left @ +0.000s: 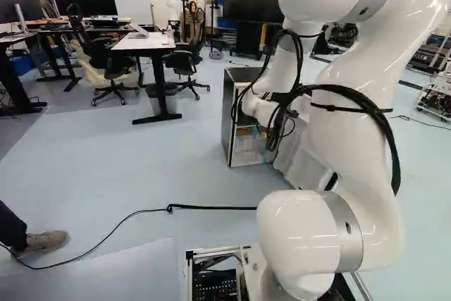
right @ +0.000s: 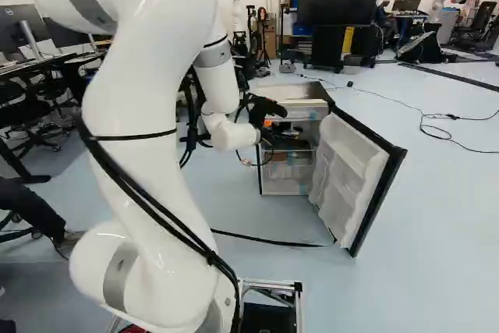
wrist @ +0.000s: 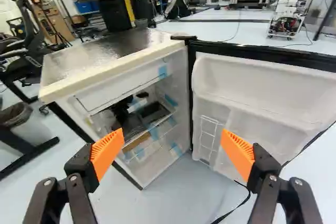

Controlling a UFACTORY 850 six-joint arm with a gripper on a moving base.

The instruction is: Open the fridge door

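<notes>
1. So the fridge (wrist: 113, 48) door (wrist: 262, 103) is already swung wide, with its inner side showing. Looks to me like the job's basically done.
2. Gripper (wrist: 172, 132) is spread wide with nothing in it. One orange pad (wrist: 107, 150) lines up with the cabinet opening, the other with the door's inner side; neither looks to be gripping anything.
3. The bit that matters: in the right base view the door is to the right of the gripper. It stands upright, hinged on the cabinet's right side there, free edge angled out toward the base. If it needs more swing, I'd push sideways from the inner face, away from the cabinet. Otherwise just back off, minding the shelves.
4. Inside the cabinet: shelves with blue tape (wrist: 163, 71) and a dark tray (wrist: 152, 113), plus dark stuff I can't identify. Door has moulded bins and a small wire rack (wrist: 210, 135).
</notes>
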